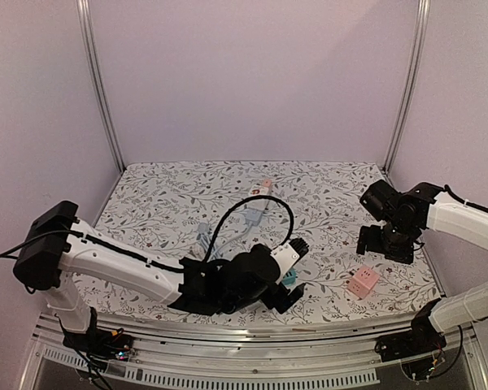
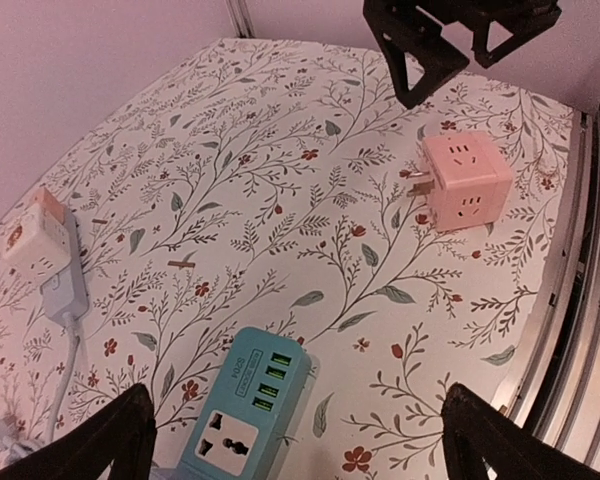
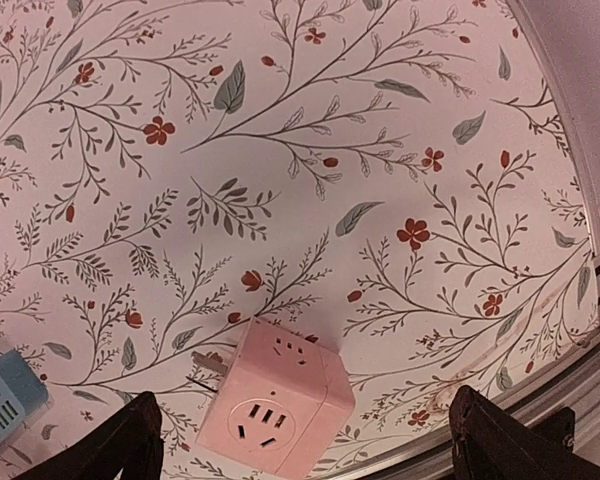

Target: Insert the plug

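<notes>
A pink cube adapter [image 1: 362, 282] with metal prongs on its left side lies on the floral cloth near the front right; it also shows in the left wrist view [image 2: 465, 180] and the right wrist view [image 3: 275, 400]. A teal socket block [image 1: 291, 278] with USB ports lies near the front centre [image 2: 245, 415]. My left gripper [image 1: 286, 288] is open and empty, low over the teal block [image 2: 300, 455]. My right gripper [image 1: 385, 244] is open and empty, above and just behind the pink adapter [image 3: 310, 455].
A grey and white power strip [image 1: 256, 207] with a pink plug in it lies mid-table [image 2: 45, 250], and a black cable [image 1: 252, 203] loops up from the left arm. A metal rail [image 1: 309, 333] runs along the front edge. Walls stand close on both sides.
</notes>
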Controlling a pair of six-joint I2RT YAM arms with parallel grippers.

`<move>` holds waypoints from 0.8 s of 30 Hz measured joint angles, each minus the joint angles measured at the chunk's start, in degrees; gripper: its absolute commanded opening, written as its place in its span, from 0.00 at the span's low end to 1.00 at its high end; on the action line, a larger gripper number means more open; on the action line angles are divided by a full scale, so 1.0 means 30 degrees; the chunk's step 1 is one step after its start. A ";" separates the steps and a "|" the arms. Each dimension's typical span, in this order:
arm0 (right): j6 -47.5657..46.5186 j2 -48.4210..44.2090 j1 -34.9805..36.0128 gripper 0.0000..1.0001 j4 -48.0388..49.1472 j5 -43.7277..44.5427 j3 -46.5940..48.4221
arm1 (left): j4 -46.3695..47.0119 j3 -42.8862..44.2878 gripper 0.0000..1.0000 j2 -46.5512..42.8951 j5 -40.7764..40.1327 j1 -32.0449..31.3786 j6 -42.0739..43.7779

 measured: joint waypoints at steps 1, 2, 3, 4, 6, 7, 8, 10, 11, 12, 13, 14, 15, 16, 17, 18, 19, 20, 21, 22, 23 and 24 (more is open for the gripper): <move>-0.0117 0.0044 0.0000 0.99 0.0342 -0.0350 -0.0510 | 0.0036 -0.0066 0.99 -0.0051 -0.0073 0.0000 0.0000; -0.0204 0.0036 0.0000 0.99 0.0583 -0.0663 -0.1005 | 0.0095 -0.0262 0.99 -0.0189 -0.0153 0.0000 -0.0007; -0.0270 0.0036 0.0000 0.99 0.0699 -0.0933 -0.1362 | 0.0153 -0.0466 0.99 -0.0342 -0.0197 0.0000 0.0000; -0.0364 0.0058 0.0000 0.99 0.0794 -0.1246 -0.1698 | 0.0197 -0.0750 0.99 -0.0576 -0.0277 0.0000 0.0000; -0.0444 0.0109 0.0000 0.99 0.0867 -0.1829 -0.2062 | 0.0197 -0.1268 0.99 -0.1056 -0.0437 0.0000 0.0029; -0.0459 0.0109 0.0000 0.99 0.0954 -0.2047 -0.2186 | 0.0182 -0.1515 0.99 -0.1377 -0.0546 0.0000 0.0080; -0.0452 0.0102 0.0000 0.99 0.1027 -0.2266 -0.2302 | 0.0189 -0.1741 0.99 -0.1712 -0.0678 0.0000 0.0109; -0.0401 0.0095 0.0000 0.99 0.1195 -0.2630 -0.2623 | 0.0233 -0.2149 0.99 -0.2426 -0.0954 0.0000 0.0175; -0.0386 0.0073 0.0000 0.99 0.1231 -0.2754 -0.2769 | 0.0270 -0.2353 0.99 -0.2820 -0.1056 0.0015 0.0226; -0.0335 0.0015 0.0000 0.99 0.1311 -0.2827 -0.2878 | 0.0328 -0.2557 0.99 -0.3191 -0.1122 0.0044 0.0240; -0.0313 -0.0073 0.0000 0.99 0.1362 -0.2871 -0.2922 | 0.0372 -0.2674 0.99 -0.3432 -0.1188 0.0051 0.0255; -0.0284 -0.0204 0.0000 0.99 0.1472 -0.2907 -0.2994 | 0.0474 -0.2798 0.99 -0.3687 -0.1239 0.0073 0.0277; -0.0240 -0.0291 0.0000 0.97 0.1559 -0.2943 -0.3053 | 0.0554 -0.2900 0.99 -0.3861 -0.1304 0.0102 0.0284; -0.0226 -0.0372 0.0000 0.96 0.1661 -0.2980 -0.3096 | 0.0590 -0.2973 0.99 -0.3993 -0.1355 0.0146 0.0284; -0.0168 -0.0379 0.0000 0.96 0.1756 -0.2980 -0.3118 | 0.0612 -0.3016 0.99 -0.4044 -0.1392 0.0182 0.0284; -0.0146 -0.0379 0.0000 0.96 0.1843 -0.2973 -0.3147 | 0.0670 -0.3082 0.99 -0.4073 -0.1399 0.0233 0.0284; -0.0095 -0.0379 0.0000 0.96 0.1916 -0.2965 -0.3177 | 0.0685 -0.3126 0.99 -0.4073 -0.1406 0.0262 0.0284; -0.0022 -0.0379 0.0000 0.96 0.1982 -0.2965 -0.3206 | 0.0678 -0.3184 0.99 -0.4073 -0.1399 0.0284 0.0284; 0.0036 -0.0379 0.0000 0.96 0.2106 -0.2965 -0.3242 | 0.0678 -0.3228 0.99 -0.4073 -0.1399 0.0291 0.0284; 0.0058 -0.0379 0.0000 0.96 0.2215 -0.2980 -0.3286 | 0.0678 -0.3279 0.99 -0.4073 -0.1399 0.0291 0.0284; 0.0095 -0.0379 0.0000 0.95 0.2404 -0.3031 -0.3373 | 0.0678 -0.3279 0.99 -0.4073 -0.1399 0.0291 0.0291; 0.0109 -0.0372 0.0000 0.93 0.2543 -0.3067 -0.3439 | 0.0678 -0.3279 0.99 -0.4073 -0.1399 0.0291 0.0291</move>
